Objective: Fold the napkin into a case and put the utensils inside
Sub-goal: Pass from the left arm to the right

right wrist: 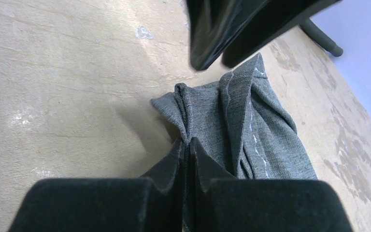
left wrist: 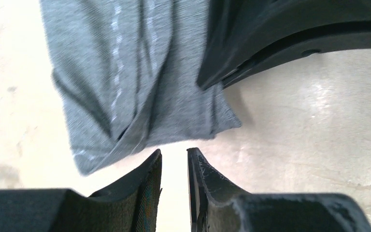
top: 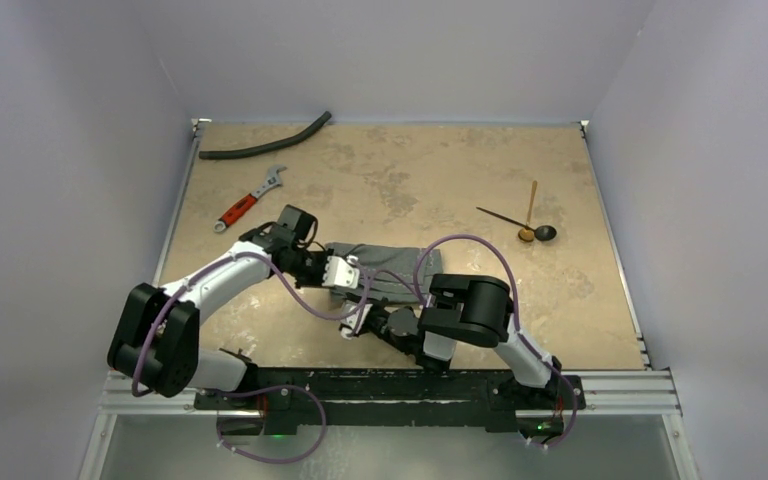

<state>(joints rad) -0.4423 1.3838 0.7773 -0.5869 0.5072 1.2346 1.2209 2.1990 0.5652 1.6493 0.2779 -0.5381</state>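
Note:
The grey napkin [top: 390,262] lies bunched into a narrow strip just in front of both arms. My right gripper [right wrist: 185,141] is shut on a gathered fold at the napkin's [right wrist: 251,130] near-left end. My left gripper [left wrist: 174,153] stands slightly open with nothing between its fingers, its tips just short of the napkin's [left wrist: 140,82] corner. In the top view the left gripper [top: 353,285] and right gripper [top: 355,326] meet at that same end. The utensils lie far right on the table: a black spoon [top: 515,222] and a gold piece [top: 531,208], crossing near their ends.
A red-handled wrench [top: 250,205] and a long black hose [top: 265,148] lie at the back left. The right arm's black body [left wrist: 290,34] looms close over the cloth in the left wrist view. Metal rails [top: 620,380] border the tan table.

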